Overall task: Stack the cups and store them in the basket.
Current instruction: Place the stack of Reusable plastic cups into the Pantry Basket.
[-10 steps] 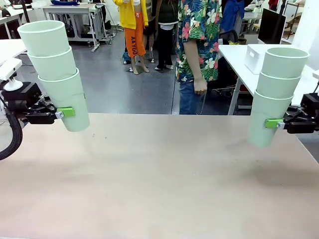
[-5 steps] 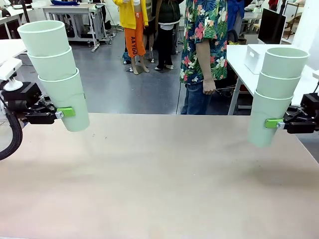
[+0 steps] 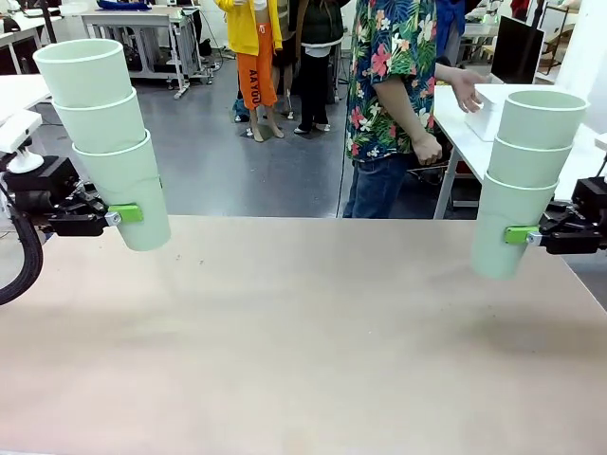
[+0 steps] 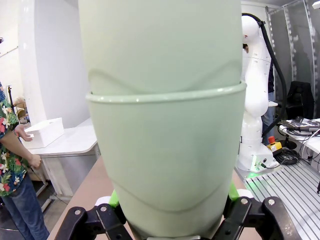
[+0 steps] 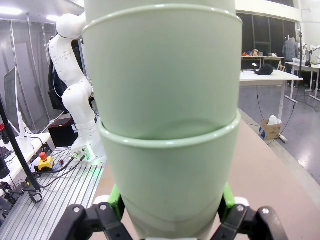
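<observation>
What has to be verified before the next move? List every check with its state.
1. Left gripper shut on left stack: ok.
2. Right gripper shut on right stack: ok.
3. Each stack three cups deep: ok.
4. Both stacks held above the table: ok.
5. Basket on the shared table: not ok; it sits on the side table, with the person's hand at it.
6. Stacks upright: not ok, both lean.

Level above the desk's (image 3: 303,341) side edges, the left claw (image 3: 131,215) and right claw (image 3: 512,234) each clamp stacked cups (image 3: 104,133).
</observation>
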Tool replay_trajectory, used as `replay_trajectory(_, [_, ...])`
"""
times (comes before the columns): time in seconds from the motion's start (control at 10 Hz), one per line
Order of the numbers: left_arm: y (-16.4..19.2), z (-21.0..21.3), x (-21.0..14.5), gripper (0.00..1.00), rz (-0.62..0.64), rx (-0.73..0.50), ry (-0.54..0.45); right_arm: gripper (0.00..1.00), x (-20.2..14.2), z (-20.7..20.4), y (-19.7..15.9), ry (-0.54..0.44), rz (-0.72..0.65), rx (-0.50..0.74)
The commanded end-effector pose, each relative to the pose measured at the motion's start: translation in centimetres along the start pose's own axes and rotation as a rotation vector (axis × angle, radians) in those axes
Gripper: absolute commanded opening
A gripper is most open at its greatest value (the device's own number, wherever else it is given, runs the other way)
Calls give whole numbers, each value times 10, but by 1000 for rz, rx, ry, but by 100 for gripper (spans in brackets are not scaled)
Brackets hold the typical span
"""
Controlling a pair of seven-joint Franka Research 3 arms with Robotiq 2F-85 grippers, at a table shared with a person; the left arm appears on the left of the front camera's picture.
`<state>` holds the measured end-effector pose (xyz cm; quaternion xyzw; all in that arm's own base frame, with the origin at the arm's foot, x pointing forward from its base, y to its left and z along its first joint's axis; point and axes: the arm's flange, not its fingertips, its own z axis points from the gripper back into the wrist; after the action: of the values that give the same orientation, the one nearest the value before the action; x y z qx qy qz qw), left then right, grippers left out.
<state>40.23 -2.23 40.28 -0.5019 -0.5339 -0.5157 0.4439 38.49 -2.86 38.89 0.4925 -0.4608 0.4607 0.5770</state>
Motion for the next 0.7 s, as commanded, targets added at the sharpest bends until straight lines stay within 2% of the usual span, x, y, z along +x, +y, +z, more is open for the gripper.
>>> replay_trajectory(0.0, [0, 0, 3, 84, -10, -2, -6, 87, 5, 0, -1, 1, 12, -1])
replay_trajectory(0.6, [0, 0, 3, 84, -10, -2, -6, 87, 5, 0, -1, 1, 12, -1])
